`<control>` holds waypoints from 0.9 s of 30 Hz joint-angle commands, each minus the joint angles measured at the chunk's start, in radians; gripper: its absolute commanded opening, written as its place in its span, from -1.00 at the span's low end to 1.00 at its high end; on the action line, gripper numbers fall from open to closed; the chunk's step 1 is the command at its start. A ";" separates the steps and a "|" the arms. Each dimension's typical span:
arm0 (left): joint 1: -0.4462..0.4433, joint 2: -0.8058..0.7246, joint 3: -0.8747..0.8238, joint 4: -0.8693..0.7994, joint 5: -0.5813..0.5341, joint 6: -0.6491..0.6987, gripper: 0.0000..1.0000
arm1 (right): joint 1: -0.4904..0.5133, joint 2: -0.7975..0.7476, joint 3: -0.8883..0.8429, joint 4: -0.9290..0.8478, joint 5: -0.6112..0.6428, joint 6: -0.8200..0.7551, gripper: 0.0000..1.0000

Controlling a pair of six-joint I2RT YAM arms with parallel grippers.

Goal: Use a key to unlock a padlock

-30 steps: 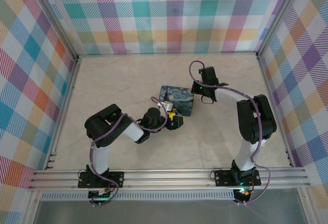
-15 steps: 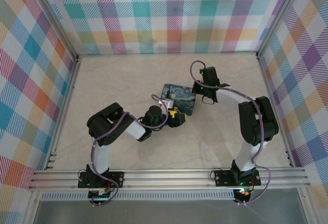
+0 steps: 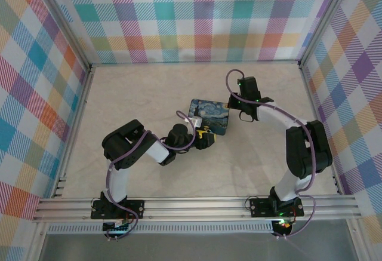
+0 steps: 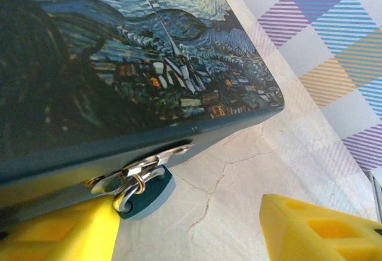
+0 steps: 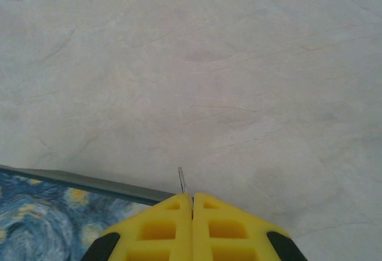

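Beige tabletop [image 3: 149, 94] holds a painted box [image 3: 209, 115]. The left gripper [image 4: 191, 220], its arm folded low, is spread beside the box's padlock [image 4: 143, 192]. The right gripper [image 5: 192, 204], just past the box, pinches a key [image 5: 181, 180].

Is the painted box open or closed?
Closed: the box has its hasp down, and the padlock hangs through it.

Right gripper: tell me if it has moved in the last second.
Yes. In the top view the right gripper, shut on the key, has shifted slightly to the right, toward the right wall.
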 commanded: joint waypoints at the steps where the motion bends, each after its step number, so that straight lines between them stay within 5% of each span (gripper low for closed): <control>1: 0.005 0.004 -0.005 0.028 0.030 -0.009 0.28 | -0.014 -0.019 0.005 -0.065 0.048 0.001 -1.00; 27: 0.005 0.088 0.039 0.103 0.056 -0.051 0.39 | 0.046 0.073 -0.044 -0.001 -0.068 0.045 -1.00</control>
